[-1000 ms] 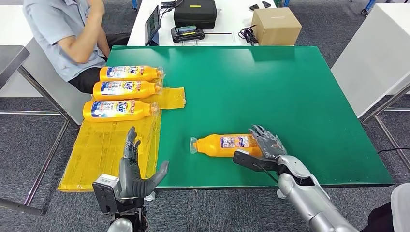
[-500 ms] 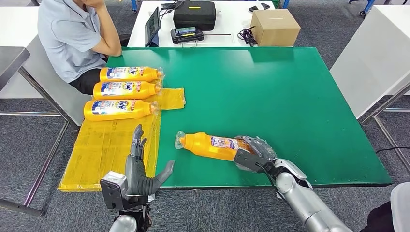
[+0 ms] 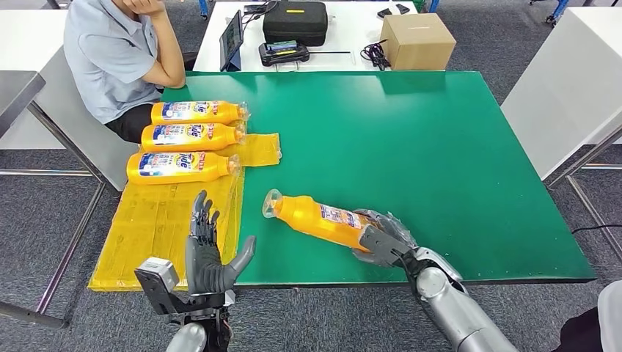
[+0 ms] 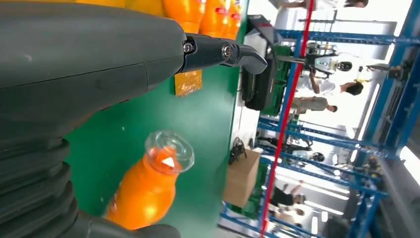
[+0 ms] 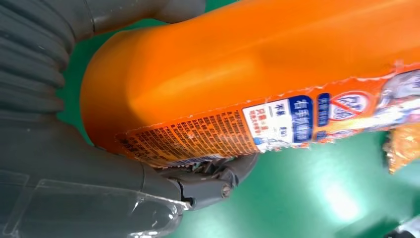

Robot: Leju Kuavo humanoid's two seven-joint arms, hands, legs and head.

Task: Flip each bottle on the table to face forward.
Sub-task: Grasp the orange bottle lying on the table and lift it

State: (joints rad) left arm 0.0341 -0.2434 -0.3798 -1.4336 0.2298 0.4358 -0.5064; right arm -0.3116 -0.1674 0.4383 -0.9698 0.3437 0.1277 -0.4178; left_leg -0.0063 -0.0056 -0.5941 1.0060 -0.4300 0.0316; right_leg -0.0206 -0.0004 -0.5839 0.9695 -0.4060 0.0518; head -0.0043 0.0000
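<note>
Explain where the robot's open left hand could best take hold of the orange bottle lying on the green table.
Probably the shoulder just behind the cap, coming from the left: the orange bottle lies with its cap toward the left hand, and the right hand already holds its base.

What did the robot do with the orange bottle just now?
The right hand, gripping the bottle by its base, swung the capped end up off the green table toward the left hand, which stayed open. The three bottles on the yellow sheet didn't move.

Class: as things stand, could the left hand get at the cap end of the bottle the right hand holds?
Probably yes: the left hand is open, with bare table between it and the cap.
</note>
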